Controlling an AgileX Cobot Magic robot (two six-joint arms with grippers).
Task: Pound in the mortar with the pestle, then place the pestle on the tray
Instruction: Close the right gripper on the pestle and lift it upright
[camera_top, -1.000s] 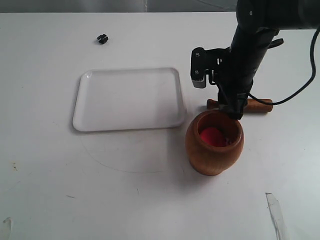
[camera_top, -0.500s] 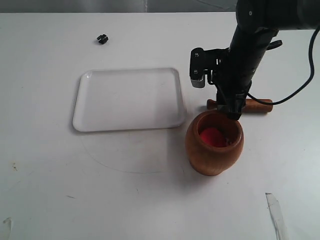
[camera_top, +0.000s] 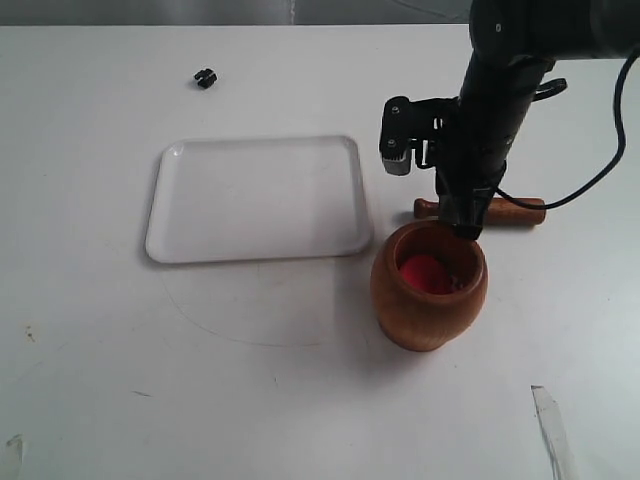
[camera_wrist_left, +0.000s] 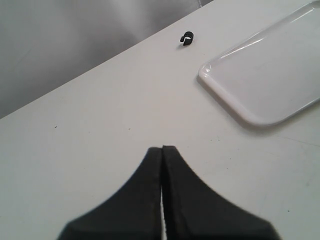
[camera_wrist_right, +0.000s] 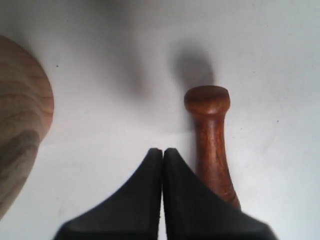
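On the white table (camera_top: 90, 380), exterior view: the mortar (camera_top: 429, 300) stands upright right of centre, mouth up, with a red ball (camera_top: 424, 272) lying inside. The tray (camera_top: 257, 197) lies flat to the left of the mortar, its near right corner just beside the mortar's rim; whether the two touch cannot be told. The pestle (camera_top: 512, 210) lies flat on the table just behind the mortar, outside both cup and tray, with its small knobbed end pointing toward the tray side and its thicker end pointing away. Its middle is hidden behind the right arm. A small black clip (camera_top: 205, 77) sits well apart from the tray, toward the far left of the table.

The right gripper (camera_top: 467, 230) hangs tip-down over the far rim of the mortar, in front of the pestle. Right wrist view: the two black fingers (camera_wrist_right: 145, 200) are pressed together with nothing between them. The knobbed end of the pestle (camera_wrist_right: 207, 102) shows just beside the fingers, ungrasped, and the shaft passes behind one finger. The curved wooden wall of the mortar (camera_wrist_right: 20, 135) shows at the other side, apart from the fingers.

Left wrist view: the left gripper (camera_wrist_left: 162, 149) is likewise closed flat on itself and holds nothing. It is poised over bare table, with a rounded corner of the tray (camera_wrist_left: 260, 85) and the black clip (camera_wrist_left: 186, 38) beyond the tips.
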